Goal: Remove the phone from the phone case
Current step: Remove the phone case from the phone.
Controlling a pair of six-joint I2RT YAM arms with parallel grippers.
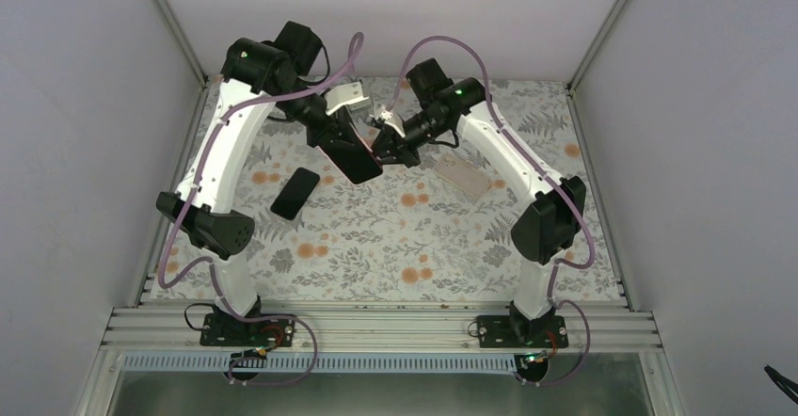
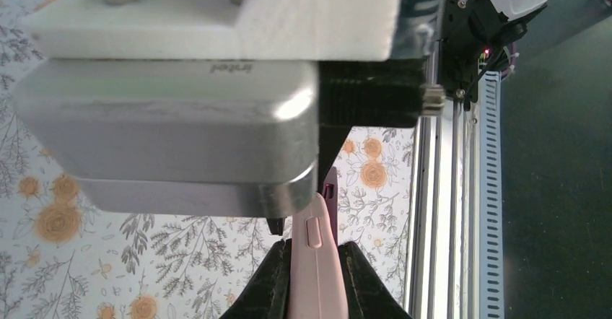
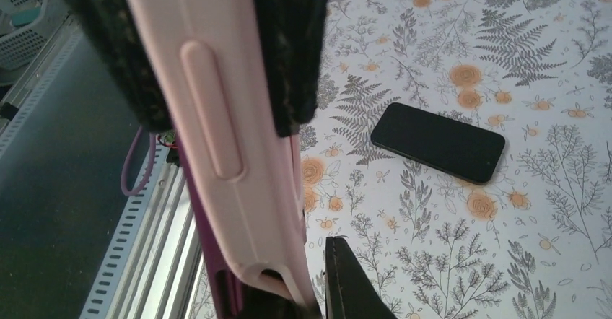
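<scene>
A phone in a pink case (image 1: 353, 160) is held up above the floral table between both arms. My left gripper (image 1: 341, 143) is shut on it. In the left wrist view the pink case (image 2: 315, 279) is pinched edge-on between the black fingers (image 2: 268, 283), and the purple phone edge (image 2: 329, 193) shows beside it. My right gripper (image 1: 388, 148) is at the case's lower corner. In the right wrist view the pink case (image 3: 231, 117) runs down into my right gripper (image 3: 314, 297), whose jaws close on its corner lip. The purple phone edge (image 3: 206, 232) stands apart from the case there.
A bare black phone (image 1: 295, 193) lies flat on the cloth left of centre, and also shows in the right wrist view (image 3: 438, 141). A pale flat case (image 1: 461, 176) lies to the right, under the right arm. The metal rail (image 1: 376, 322) runs along the near edge.
</scene>
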